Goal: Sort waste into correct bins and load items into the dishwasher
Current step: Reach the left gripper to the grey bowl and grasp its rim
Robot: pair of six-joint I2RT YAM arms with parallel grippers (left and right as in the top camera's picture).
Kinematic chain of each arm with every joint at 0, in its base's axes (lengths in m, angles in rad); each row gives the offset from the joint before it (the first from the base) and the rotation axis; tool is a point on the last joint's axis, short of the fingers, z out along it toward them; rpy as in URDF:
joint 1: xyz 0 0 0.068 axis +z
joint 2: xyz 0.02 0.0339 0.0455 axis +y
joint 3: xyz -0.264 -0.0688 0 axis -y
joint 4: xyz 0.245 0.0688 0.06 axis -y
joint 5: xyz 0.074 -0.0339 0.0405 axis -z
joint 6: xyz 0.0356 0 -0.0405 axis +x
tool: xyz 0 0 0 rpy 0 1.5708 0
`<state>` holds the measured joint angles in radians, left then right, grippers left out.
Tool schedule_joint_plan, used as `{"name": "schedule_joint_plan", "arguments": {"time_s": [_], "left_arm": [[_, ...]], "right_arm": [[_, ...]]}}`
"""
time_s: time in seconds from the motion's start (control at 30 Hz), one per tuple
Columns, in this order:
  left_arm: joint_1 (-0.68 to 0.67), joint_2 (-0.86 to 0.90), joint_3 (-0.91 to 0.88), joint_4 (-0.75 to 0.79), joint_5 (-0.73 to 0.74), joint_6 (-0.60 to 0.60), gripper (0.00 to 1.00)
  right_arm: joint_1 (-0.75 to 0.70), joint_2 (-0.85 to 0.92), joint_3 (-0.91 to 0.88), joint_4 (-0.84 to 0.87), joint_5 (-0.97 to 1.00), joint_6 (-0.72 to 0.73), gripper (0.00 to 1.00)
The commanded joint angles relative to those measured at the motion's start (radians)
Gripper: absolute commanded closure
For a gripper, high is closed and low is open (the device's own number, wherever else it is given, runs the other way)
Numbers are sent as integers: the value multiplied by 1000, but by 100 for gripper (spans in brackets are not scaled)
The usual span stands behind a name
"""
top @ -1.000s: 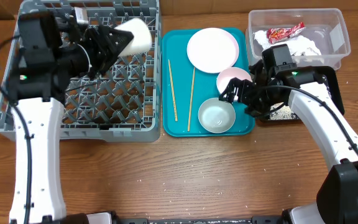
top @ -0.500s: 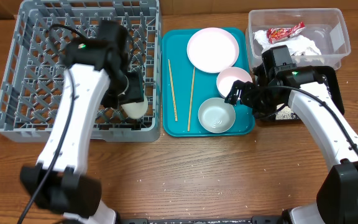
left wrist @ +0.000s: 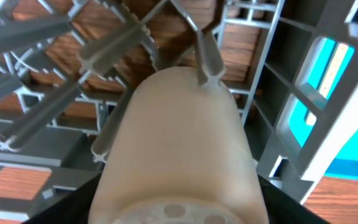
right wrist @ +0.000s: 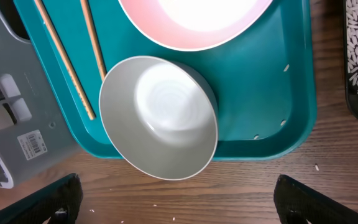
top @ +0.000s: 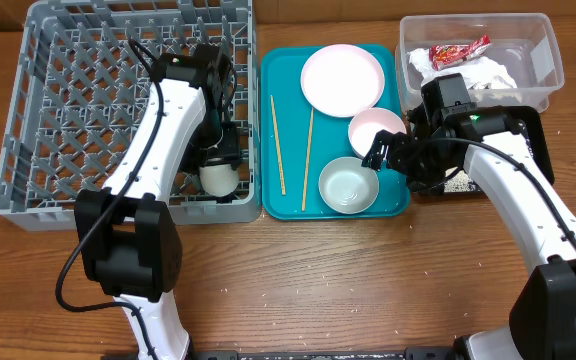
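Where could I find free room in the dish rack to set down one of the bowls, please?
The dish rack is bare across its left and middle peg rows. Only its near right corner is taken, by the cup in the left hand. The teal tray is crowded: plate, far bowl, near bowl, chopsticks, right hand open above.

In the left wrist view the small white cup (left wrist: 179, 149) crowds the frame, its base cut off below. The left gripper (left wrist: 179, 211) shows only dark slivers of its fingers (left wrist: 73, 205), so no grip can be read. In the right wrist view the upper pink bowl (right wrist: 194, 25) runs off the top and the black tray (right wrist: 353, 112) off the right. The right gripper (right wrist: 176, 202) is cropped to wide-apart fingertips (right wrist: 48, 199) (mere corners).
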<state>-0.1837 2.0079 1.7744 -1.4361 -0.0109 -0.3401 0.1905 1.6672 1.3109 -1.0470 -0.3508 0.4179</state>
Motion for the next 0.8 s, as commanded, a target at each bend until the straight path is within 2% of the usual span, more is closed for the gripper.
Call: {"name": "schedule_joint_plan", "arguments": {"time_s": [0.0, 0.13, 0.3, 0.47, 0.57, 0.77], "left_arm": [[-7, 5, 14, -33, 32, 8, 20], [-8, -29, 29, -58, 43, 13, 14], [-14, -140, 90, -52, 137, 65, 15], [-132, -240, 109, 102, 171, 113, 15], [-219, -214, 108, 184, 172, 111, 11], [-366, -34, 108, 319, 168, 90, 14]], "right_arm": [[5, -27, 30, 5, 10, -3, 0], [5, -27, 30, 0, 9, -3, 0], [-8, -35, 53, 3, -32, -3, 0], [-88, -122, 224, -115, -17, -24, 0], [-142, -181, 297, -176, 42, -26, 0], [-261, -283, 311, -285, 134, -26, 0]]}}
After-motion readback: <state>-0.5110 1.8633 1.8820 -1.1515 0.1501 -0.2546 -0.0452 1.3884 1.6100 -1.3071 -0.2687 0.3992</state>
